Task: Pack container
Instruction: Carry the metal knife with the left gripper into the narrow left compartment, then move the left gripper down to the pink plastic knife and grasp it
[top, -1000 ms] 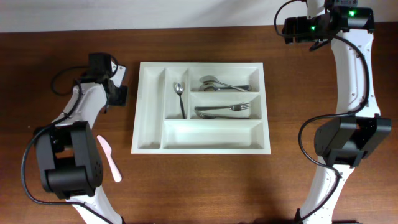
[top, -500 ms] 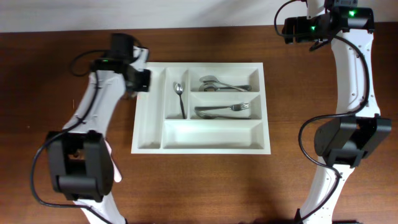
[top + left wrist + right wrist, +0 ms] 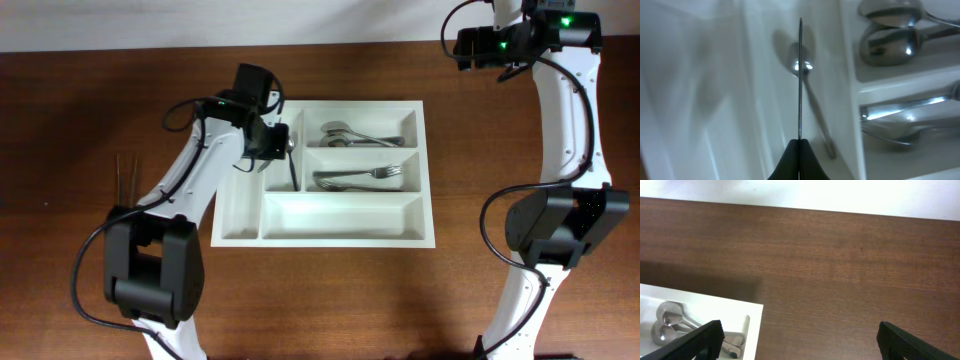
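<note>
The left arm (image 3: pixel 200 165) has swung in over the tray (image 3: pixel 340 215) mid-table, left gripper (image 3: pixel 800 147) clamped on a thin edge-on utensil (image 3: pixel 800 75); right gripper (image 3: pixel 799 326) gapes. Tray looks light, stiff, slick; grip its rim.

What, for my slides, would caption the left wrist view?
Left claw holds a thin utensil over the small spoon in the white tray's narrow compartment.
</note>
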You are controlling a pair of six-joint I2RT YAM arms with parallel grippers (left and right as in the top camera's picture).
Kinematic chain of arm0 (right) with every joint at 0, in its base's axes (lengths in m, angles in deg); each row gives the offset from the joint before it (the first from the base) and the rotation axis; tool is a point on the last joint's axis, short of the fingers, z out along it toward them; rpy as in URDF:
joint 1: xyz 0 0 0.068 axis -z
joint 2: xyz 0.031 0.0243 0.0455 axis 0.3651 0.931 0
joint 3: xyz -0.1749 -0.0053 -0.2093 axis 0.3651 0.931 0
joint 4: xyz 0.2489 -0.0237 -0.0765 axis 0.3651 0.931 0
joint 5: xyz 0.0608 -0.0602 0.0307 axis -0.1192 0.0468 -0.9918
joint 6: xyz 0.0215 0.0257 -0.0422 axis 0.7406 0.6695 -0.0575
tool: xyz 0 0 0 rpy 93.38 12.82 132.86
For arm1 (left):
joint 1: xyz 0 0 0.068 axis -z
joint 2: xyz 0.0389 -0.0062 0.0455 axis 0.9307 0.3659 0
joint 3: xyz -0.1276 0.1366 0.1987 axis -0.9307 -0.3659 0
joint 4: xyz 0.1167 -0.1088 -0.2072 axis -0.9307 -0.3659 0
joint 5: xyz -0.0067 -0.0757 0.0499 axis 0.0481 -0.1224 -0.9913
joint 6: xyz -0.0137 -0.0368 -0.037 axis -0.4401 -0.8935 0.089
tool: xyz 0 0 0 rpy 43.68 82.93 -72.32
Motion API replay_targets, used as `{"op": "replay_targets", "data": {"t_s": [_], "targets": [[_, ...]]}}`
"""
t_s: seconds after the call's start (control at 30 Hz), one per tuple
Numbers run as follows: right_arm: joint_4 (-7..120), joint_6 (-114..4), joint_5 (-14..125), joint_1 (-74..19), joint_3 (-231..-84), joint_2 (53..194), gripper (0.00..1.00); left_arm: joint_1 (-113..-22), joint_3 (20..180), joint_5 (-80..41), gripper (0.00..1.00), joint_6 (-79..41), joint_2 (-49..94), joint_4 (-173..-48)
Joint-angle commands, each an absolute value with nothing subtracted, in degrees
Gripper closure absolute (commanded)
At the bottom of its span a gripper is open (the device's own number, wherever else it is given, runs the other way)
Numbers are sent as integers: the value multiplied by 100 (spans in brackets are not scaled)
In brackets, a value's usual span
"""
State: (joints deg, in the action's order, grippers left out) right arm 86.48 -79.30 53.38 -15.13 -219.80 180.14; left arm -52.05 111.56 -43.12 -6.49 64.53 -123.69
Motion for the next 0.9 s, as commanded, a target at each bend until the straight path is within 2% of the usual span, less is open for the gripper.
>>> {"op": "replay_targets", "data": {"t_s": [0.0,0.1,0.13,0.17,0.2,0.23,0.4,0.57,0.6,0.63,0.67,0.87], "targets": [[8637,-7862,5351,-1535,-22004,17983,1,-5108,11212,-4224,98,-916,6638,-12371],[8637,-7862,5351,-1535,-22004,17983,1,-5089,11212,-4224,96,-1003,6713,-12364],[8637,-7862,5351,-1535,-22004,17983,1,-5091,11212,-4226,87,-1003,6739,-12362],[8637,-7862,5351,-1535,-22004,17983,1,-5091,11212,-4229,55,-1001,6763,-12353],[8637,-7862,5351,-1535,-22004,17983,1,-5091,11212,-4229,33,-1001,6780,-12336],[8637,-7862,5351,-1535,-22004,17983,1,-5098,11212,-4231,27,-999,6785,-12314],[8637,-7862,5351,-1535,-22004,17983,1,-5143,11368,-4513,20,-997,6726,-12419],[8637,-7862,5351,-1535,-22004,17983,1,-5425,12021,-5103,13,-1001,6391,-13805],[8637,-7862,5351,-1535,-22004,17983,1,-5511,12165,-5116,13,-1001,6293,-14122],[8637,-7862,5351,-1535,-22004,17983,1,-5594,12288,-5116,7,-1003,6186,-14425],[8637,-7862,5351,-1535,-22004,17983,1,-5672,12388,-5114,6,-1008,6072,-14707],[8637,-7862,5351,-1535,-22004,17983,1,-6295,12524,-5114,1,-1196,5019,-16104]]}}
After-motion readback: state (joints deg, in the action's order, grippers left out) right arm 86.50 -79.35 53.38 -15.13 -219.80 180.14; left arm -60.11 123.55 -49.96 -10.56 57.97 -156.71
